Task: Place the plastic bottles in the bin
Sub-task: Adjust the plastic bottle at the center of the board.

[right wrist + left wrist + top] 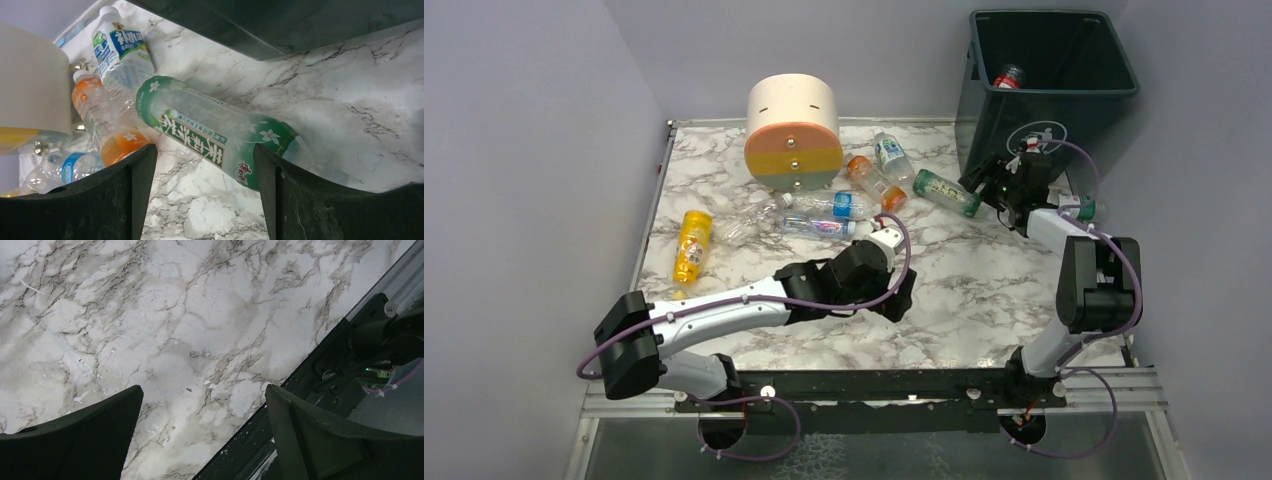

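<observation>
- Right gripper [204,160]: jaws standing partly spread over one end of the green-labelled bottle [210,135]. One finger is sitting apart from it and the other is hiding its end, so no pinch is showing.
- Green-labelled bottle: lying on its side on the marble table [200,315], near the bin [1024,115].
- Bin: standing at the far right, holding a red-capped bottle [1009,76].
- Left gripper [202,405]: hanging wide open over bare marble, gripping nothing.
- Orange bottle [97,115] and white-capped bottle [120,50]: lying beside the cream drawer unit [792,130].
- Yellow bottle [692,243]: lying well apart, at the left.
</observation>
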Controlling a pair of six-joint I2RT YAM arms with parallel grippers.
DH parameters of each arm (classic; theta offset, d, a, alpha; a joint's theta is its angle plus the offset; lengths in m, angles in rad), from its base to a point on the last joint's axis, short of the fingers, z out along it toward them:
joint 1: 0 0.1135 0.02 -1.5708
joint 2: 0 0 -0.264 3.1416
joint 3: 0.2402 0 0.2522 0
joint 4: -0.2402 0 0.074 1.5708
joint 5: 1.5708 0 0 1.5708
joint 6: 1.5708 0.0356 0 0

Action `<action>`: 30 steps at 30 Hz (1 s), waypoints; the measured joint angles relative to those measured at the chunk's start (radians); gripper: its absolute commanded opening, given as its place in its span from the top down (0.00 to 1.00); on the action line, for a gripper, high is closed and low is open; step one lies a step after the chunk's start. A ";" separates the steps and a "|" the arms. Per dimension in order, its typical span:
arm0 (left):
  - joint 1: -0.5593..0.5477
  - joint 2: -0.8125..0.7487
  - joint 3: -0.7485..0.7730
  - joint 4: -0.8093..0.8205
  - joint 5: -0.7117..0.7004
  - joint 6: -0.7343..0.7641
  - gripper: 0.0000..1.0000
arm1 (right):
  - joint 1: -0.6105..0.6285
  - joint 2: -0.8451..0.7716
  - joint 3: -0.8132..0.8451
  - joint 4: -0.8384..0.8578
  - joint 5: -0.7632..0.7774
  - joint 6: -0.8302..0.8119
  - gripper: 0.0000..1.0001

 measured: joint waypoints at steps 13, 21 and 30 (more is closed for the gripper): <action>0.000 -0.004 -0.013 0.005 0.011 -0.005 0.01 | -0.002 0.060 -0.068 0.084 -0.008 0.004 0.27; 0.000 -0.004 -0.014 0.011 0.015 -0.008 0.01 | 0.001 -0.006 -0.218 0.127 -0.039 0.020 0.30; 0.000 0.001 -0.014 0.027 0.020 -0.010 0.01 | 0.097 -0.171 -0.370 0.115 -0.037 0.018 0.35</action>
